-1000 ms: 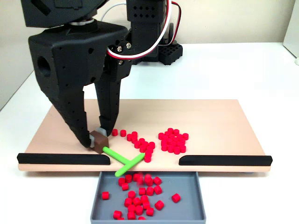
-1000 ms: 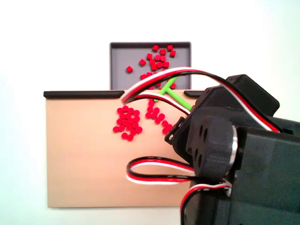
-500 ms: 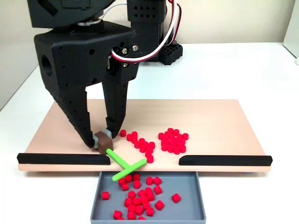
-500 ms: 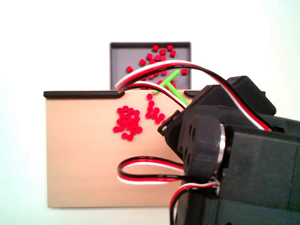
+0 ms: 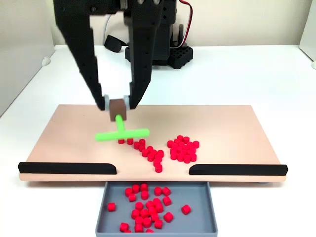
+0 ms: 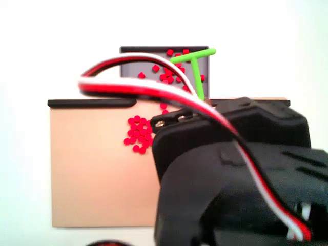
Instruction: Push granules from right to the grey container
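A fixed view, front-on: the black strip (image 5: 67, 168) at 8 o'clock is seen along the near edge of the beige board (image 5: 59, 136). The gripper (image 5: 117, 104) is seen at 11 o'clock, its jaws nearly closed and clamped on a small brown block (image 5: 117, 107) that carries the green T-shaped stick (image 5: 121, 132). The stick's stem is pointed down toward 6 o'clock from the block; the crossbar's long axis is run roughly 9 to 3 o'clock, slightly raised on the right. Whether the crossbar is touching the board cannot be told.

The granules (image 5: 182, 149) are seen as small bright red stubby pieces, all alike. One tight cluster is located on the board just right of centre. A looser trail (image 5: 150, 152) is strung from just below the crossbar down toward 5 o'clock, ending near the gap between the two black strips. More red pieces (image 5: 148, 205) are scattered inside the grey container (image 5: 210, 212), a shallow low-walled tray at 6 o'clock, set against the board's near edge below that gap. A second black strip (image 5: 238, 169) is seen at 4 o'clock.

In a fixed view from above, the container (image 6: 129, 64) is placed at 12 o'clock, the board cluster (image 6: 137, 136) left of centre, and the stick (image 6: 195, 66) is seen over the tray's right side, stem along 12 to 6. The lower right is blocked by the arm (image 6: 230, 174) and its cables (image 6: 138, 87).
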### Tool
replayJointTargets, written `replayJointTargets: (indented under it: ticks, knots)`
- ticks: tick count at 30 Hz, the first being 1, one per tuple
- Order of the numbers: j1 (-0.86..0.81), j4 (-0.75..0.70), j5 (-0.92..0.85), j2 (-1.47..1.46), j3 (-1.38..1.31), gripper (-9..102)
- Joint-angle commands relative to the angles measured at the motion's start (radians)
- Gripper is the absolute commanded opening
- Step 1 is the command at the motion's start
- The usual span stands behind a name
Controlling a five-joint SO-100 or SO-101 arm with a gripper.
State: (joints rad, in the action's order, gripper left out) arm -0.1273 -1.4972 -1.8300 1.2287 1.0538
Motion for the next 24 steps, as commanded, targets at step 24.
replayJointTargets:
  ticks: [24]
  knots:
    - [0.112, 0.009, 0.374, 0.686, 0.770, 0]
